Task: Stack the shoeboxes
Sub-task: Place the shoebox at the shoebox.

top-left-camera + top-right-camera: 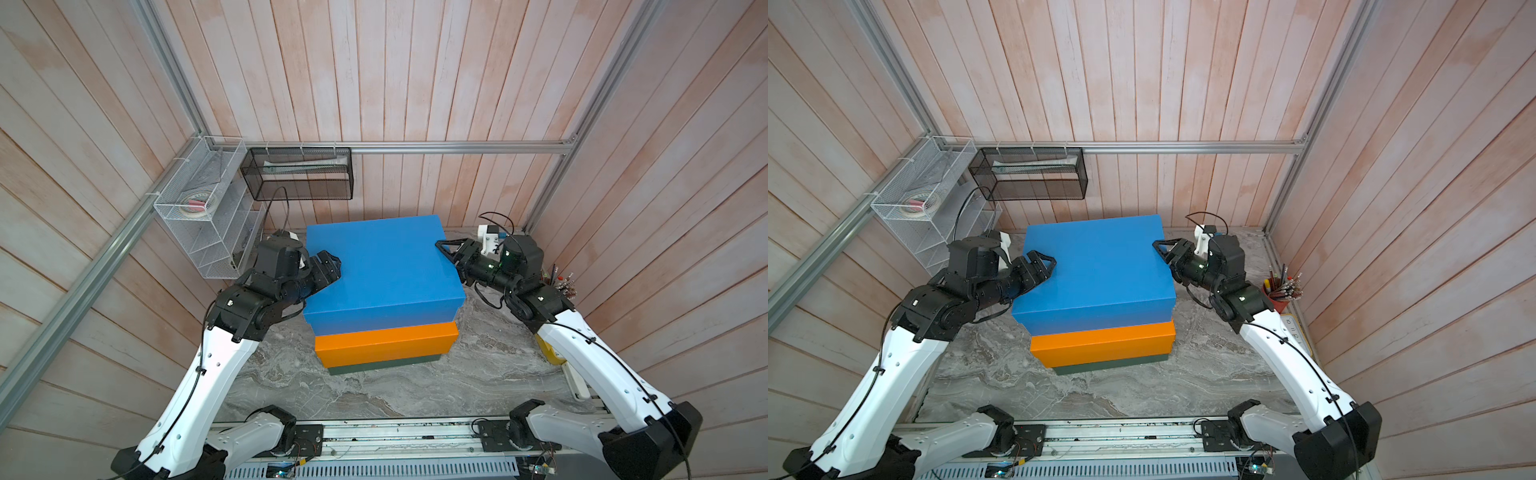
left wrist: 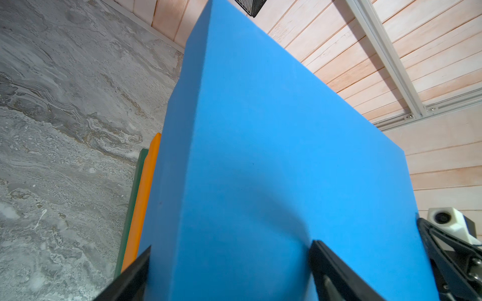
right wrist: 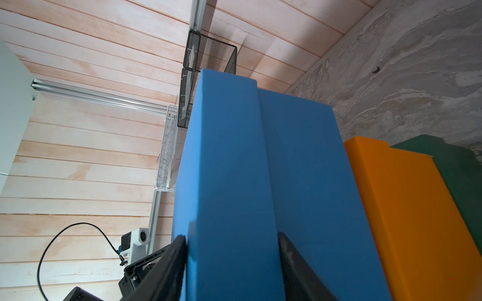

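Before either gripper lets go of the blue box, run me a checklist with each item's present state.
1. Order, green box under orange box under blue box: ok.
2. Seating of blue box on orange box, no gap in either wrist view: ok.
3. Top box square over the one below: ok.
4. Clamp of right gripper on the blue box's lid rim: ok.
5. Hold of left gripper: cannot tell; it straddles the box end, jaws wide.
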